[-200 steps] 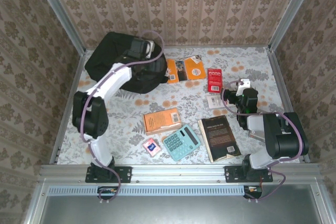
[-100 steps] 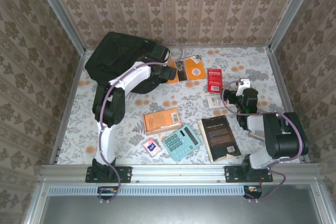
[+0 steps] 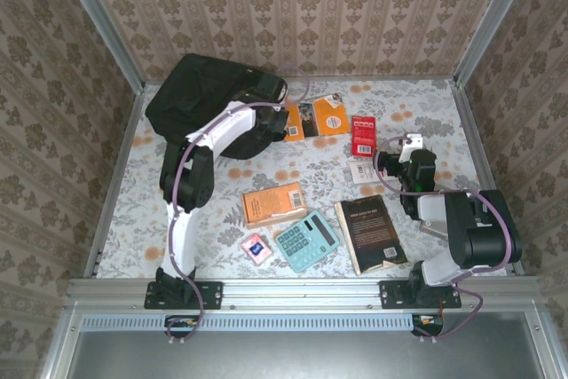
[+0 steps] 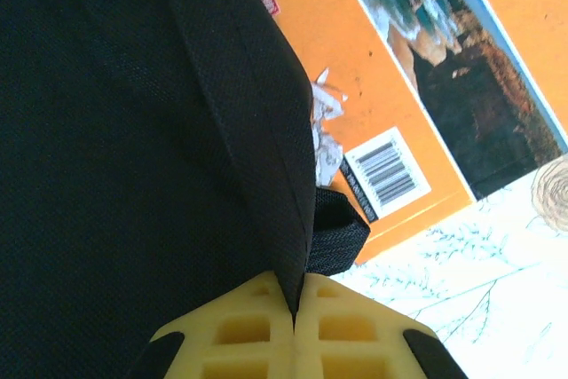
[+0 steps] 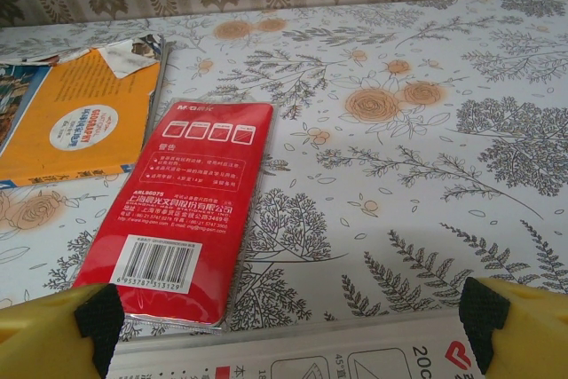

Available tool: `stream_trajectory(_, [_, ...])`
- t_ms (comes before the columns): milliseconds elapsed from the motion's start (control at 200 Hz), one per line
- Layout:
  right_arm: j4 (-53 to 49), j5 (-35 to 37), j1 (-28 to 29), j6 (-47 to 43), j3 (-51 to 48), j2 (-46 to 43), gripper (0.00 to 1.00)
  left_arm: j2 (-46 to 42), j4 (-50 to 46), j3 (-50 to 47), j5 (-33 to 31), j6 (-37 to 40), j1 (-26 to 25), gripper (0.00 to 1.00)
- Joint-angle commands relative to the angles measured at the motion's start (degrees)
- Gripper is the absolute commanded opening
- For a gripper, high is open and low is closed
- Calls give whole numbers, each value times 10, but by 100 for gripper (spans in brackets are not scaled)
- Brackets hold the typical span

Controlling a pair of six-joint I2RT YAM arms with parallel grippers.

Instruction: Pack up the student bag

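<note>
The student bag, a large black fabric backpack, lies at the back left of the table. My left gripper is at the bag's right edge, next to an orange book. In the left wrist view the yellow fingers are shut on a fold of the bag's black fabric, the left gripper pinching its seamed edge. A small black webbing loop hangs beside the pinch, over the orange book. My right gripper stands open and holds nothing, low over the table before a red packet.
Loose on the flowered tablecloth are the red packet, a white ruler packet, an orange box, a teal calculator, a dark book and a small pink item. Patterned walls enclose the table.
My left arm moved down to the bag's right edge, and the gripper went from open to shut on the fabric. The right arm has not moved.
</note>
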Motion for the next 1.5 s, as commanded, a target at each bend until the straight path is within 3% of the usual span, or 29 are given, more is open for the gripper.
stream_trajectory(0, [6, -10, 3, -7, 7, 4, 100, -65, -35, -43, -8, 29, 2, 0])
stream_trajectory(65, [-6, -10, 4, -8, 11, -2, 100, -102, -30, -65, -23, 37, 2, 0])
stream_trajectory(185, [-191, 16, 17, -16, 83, -70, 100, -186, -17, -118, -31, 45, 4, 0])
stream_trajectory(260, [-250, 50, 41, -15, 123, -115, 100, -246, 1, -175, -33, 43, 5, 0])
stream_trajectory(335, [-282, 94, 90, -14, 146, -159, 100, -299, 8, -223, -30, 43, 5, 0])
stream_trajectory(480, [-390, 147, 243, -44, 244, -210, 100, -388, -5, -295, -10, 38, -2, 0])
stream_trajectory(570, [-499, 207, 300, 50, 340, -220, 100, -458, 2, -346, -12, 41, -17, 0])
stream_trajectory(635, [-659, 193, 295, 224, 420, -220, 100, -508, 12, -389, -18, 52, -32, 0])
stream_trajectory(690, [-658, 31, 268, 205, 441, -220, 100, -546, 14, -418, -19, 56, -44, 0])
stream_trajectory(730, [-623, -30, 253, 235, 427, -215, 100, -570, 14, -439, -13, 61, -54, 0])
stream_trajectory(825, [-648, -123, 239, 267, 468, -149, 100, -618, 7, -473, -19, 77, -80, 0])
stream_trajectory(915, [-749, -105, 266, 260, 556, -40, 99, -659, -4, -500, -27, 83, -100, 0])
stream_trajectory(1020, [-784, -82, 306, 248, 613, 44, 100, -704, -16, -528, -23, 84, -113, 0])
stream_trajectory(1120, [-869, -180, 311, 275, 733, 156, 100, -731, -29, -541, -11, 97, -122, 0])
stream_trajectory(1250, [-883, -224, 317, 322, 819, 261, 99, -748, -41, -548, -8, 106, -124, 0])
stream_trajectory(1415, [-899, -274, 318, 363, 911, 355, 88, -749, -53, -541, 6, 111, -125, 0])
stream_trajectory(1495, [-903, -286, 317, 373, 937, 381, 76, -746, -60, -535, 1, 115, -125, 0])
